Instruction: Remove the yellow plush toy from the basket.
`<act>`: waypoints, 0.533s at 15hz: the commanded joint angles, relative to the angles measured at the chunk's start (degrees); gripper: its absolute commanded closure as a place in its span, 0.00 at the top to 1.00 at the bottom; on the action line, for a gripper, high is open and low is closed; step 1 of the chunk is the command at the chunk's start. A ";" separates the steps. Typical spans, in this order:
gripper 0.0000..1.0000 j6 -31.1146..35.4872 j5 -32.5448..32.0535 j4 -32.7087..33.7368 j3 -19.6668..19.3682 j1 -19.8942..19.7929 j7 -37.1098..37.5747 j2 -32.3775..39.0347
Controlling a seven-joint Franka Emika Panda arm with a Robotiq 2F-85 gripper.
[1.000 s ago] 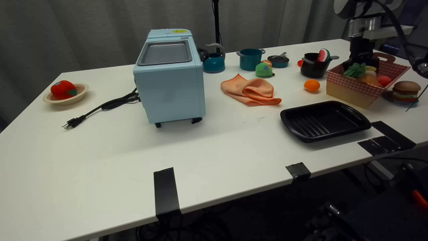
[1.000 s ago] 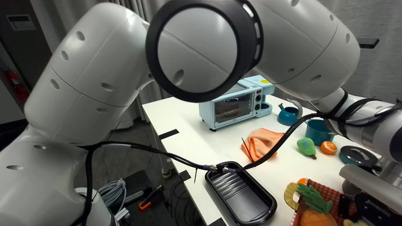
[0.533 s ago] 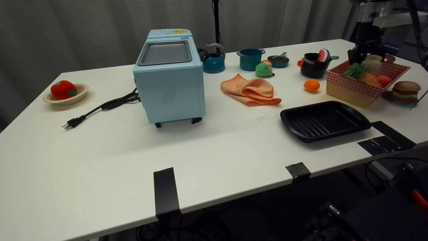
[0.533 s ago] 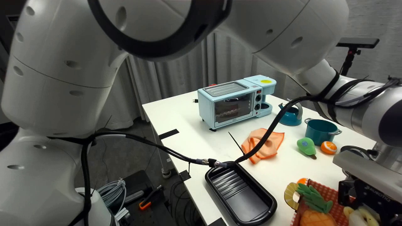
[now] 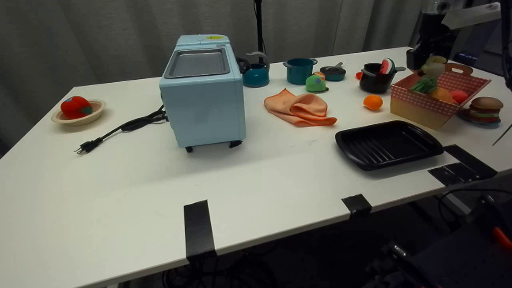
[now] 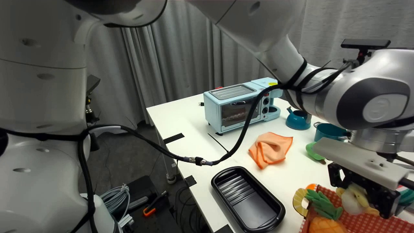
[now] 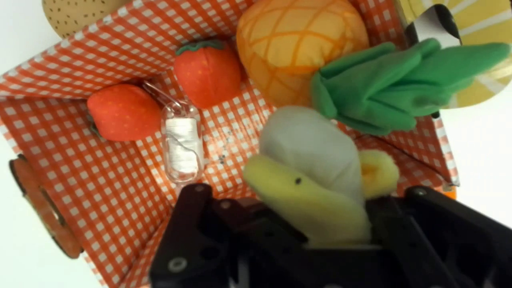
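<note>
Black gripper (image 7: 312, 208): pinching the soft yellow plush toy (image 7: 308, 194), shaped like a peeled banana with off-white flesh, one finger on either side
Toy: in the air over the inside of the rectangular red-and-white checked basket (image 7: 100, 208); whether its underside fully clears the rim, I cannot tell
Basket contents: an orange plush pineapple (image 7: 296, 52) with green leaves, two red plush strawberries (image 7: 208, 76) and a small clear plastic bottle (image 7: 182, 148)
Basket: in an exterior view, towards the right-hand end of the white bench (image 5: 140, 192), set back from the near edge
Near edge, same view: a black ribbed rectangular tray (image 5: 408, 142) lying flat near the basket, and strips of black tape (image 5: 200, 228) lapping over the edge
Far edge: a teal kettle (image 5: 256, 76) and a round teal pot (image 5: 299, 73)
Left edge: a round red plush toy (image 5: 74, 107) in a shallow beige bowl (image 5: 97, 114)
Mid-bench: a boxy pale-blue toaster oven (image 5: 204, 108) near a crumpled peach cloth (image 5: 300, 110)
</note>
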 commanded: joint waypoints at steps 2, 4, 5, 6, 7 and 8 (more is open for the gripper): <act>0.00 11.61 -4.40 -11.88 -0.35 3.33 1.48 -7.90; 0.00 16.35 -6.80 -15.62 -0.68 4.64 2.13 -9.80; 0.00 19.28 -8.32 -17.59 -0.86 5.30 2.83 -10.53; 0.00 21.95 -9.72 -19.19 -1.06 5.78 3.51 -11.03; 0.00 24.68 -11.14 -20.74 -1.12 6.24 3.98 -11.35; 0.00 27.44 -12.39 -22.28 -1.17 6.51 4.16 -11.63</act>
